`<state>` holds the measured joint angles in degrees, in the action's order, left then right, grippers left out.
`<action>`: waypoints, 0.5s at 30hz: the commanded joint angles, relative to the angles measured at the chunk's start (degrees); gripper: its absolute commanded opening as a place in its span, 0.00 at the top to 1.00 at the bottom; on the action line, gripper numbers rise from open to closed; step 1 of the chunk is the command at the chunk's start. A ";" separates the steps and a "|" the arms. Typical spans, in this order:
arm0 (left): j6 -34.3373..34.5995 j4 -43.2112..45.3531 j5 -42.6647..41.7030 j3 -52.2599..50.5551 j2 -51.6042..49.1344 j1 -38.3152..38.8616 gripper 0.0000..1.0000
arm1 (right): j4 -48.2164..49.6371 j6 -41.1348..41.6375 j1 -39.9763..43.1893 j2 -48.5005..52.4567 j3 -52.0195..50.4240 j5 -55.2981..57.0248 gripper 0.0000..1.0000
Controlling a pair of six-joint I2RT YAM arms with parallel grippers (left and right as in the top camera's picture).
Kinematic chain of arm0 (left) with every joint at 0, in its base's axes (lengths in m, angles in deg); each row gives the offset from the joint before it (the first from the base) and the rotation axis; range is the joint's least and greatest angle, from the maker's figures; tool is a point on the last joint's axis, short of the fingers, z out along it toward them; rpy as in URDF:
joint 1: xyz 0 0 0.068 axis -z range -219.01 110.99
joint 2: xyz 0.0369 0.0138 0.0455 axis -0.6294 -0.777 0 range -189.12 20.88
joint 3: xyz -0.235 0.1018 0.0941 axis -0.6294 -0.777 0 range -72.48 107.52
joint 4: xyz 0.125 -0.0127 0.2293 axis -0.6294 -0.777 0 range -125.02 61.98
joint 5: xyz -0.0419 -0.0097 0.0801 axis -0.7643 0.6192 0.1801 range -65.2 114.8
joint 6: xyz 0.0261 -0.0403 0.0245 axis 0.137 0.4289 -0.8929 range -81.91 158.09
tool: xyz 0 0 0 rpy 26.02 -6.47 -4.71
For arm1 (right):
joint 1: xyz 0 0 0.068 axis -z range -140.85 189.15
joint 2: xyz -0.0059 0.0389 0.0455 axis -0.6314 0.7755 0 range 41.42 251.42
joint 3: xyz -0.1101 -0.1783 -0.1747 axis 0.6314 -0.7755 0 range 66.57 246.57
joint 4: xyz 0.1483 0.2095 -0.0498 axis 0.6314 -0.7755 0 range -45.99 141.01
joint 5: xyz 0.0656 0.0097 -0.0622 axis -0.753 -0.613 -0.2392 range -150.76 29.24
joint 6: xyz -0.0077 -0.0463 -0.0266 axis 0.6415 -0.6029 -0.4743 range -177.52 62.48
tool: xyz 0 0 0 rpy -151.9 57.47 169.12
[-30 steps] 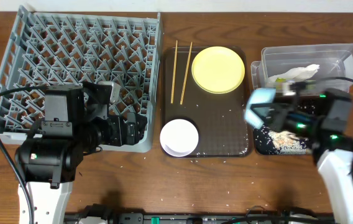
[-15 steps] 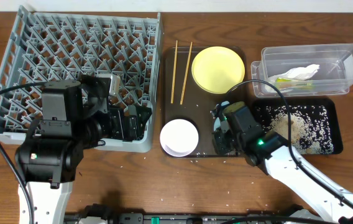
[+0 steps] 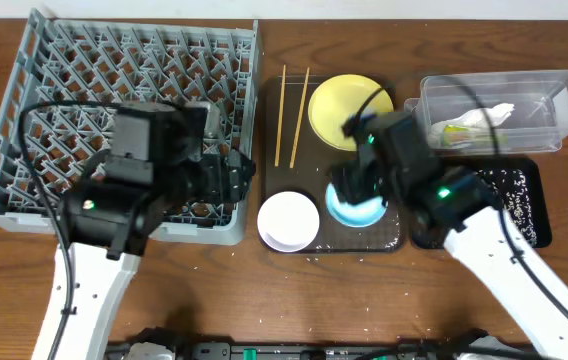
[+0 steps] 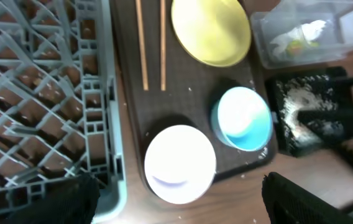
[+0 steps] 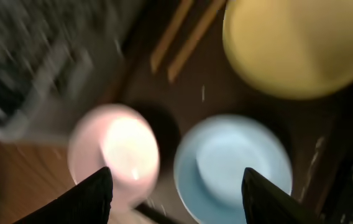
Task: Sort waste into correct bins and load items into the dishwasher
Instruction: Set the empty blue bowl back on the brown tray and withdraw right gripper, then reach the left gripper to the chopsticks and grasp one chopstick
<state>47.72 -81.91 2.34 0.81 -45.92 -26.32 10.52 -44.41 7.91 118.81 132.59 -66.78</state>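
Both claws released over the dish rack and the brown tray

The grey dish rack (the biggest thing here) stands at left. Beside it, the brown tray carries the yellow plate, white bowl, light blue bowl and chopsticks. The right claw hangs released over the blue bowl and the left claw over the dish rack, both grasping nothing. I think a bowl is best pinched at its rim, one finger inside, then lifted level. The wooden surface is clear of crumbs; the room is not visible.

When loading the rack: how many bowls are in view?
2. A round white bowl at the dark brown tray's front-left corner; a round light blue bowl just right of it. More may be hidden.
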 commanded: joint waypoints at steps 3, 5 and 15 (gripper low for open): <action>3.41 2.97 8.68 3.08 -0.55 4.81 0.15 | 1.75 9.86 4.81 1.81 6.29 2.97 0.36; 3.41 4.74 8.66 3.08 -1.09 5.68 0.15 | 1.36 12.70 7.45 1.81 6.29 3.63 0.35; 3.13 11.98 12.72 3.08 -9.05 11.41 0.26 | -11.43 6.56 13.22 1.79 6.27 -2.27 0.48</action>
<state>50.51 -71.62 12.18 2.67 -52.31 -16.68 2.57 -34.97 20.89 120.54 138.12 -68.44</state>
